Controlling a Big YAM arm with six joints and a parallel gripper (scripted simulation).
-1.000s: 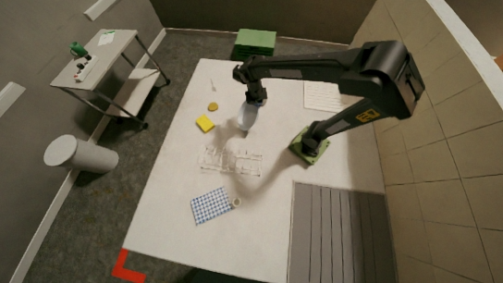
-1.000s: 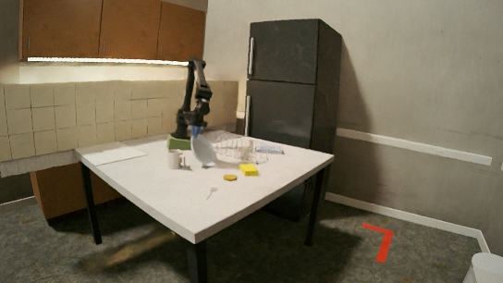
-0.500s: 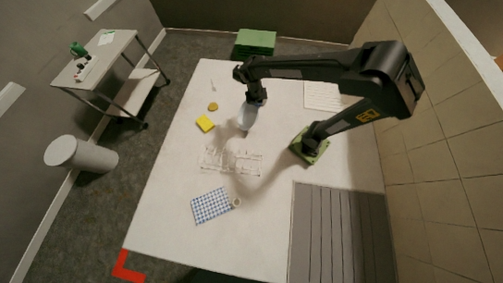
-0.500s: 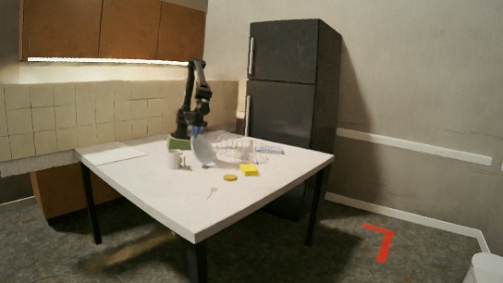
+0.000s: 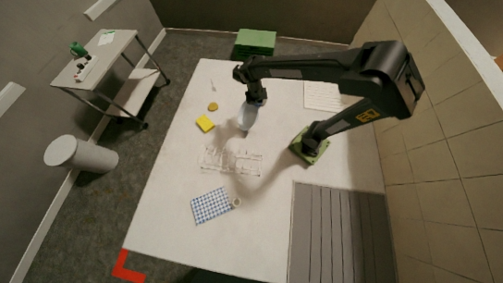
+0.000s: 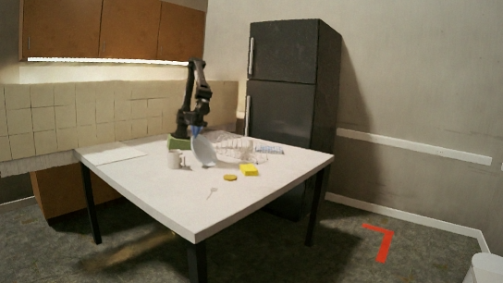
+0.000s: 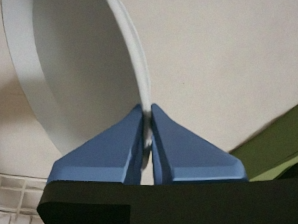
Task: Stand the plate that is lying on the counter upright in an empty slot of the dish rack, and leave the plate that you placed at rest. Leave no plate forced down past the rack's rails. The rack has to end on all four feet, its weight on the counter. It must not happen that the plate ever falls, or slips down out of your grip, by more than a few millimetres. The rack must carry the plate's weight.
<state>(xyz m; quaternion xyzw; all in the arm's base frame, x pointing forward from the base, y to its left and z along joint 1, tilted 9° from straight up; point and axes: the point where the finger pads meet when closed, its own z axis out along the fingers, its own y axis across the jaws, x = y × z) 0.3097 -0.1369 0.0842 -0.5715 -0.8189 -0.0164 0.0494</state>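
White plate (image 7: 73, 63) hangs pinched by its rim in our gripper (image 7: 147, 137), lifted; slotting into the wire dish rack (image 5: 231, 162) remains.

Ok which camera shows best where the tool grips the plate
The wrist view: the blue fingers pinch the plate at its rim. Top shows the plate foreshortened under the arm; exterior shows it small, hanging.

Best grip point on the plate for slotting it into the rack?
The rim, pinched from above as the gripper has it now. The plate is thin and hangs edge-down, so its free lower edge can drop between the rack rails.
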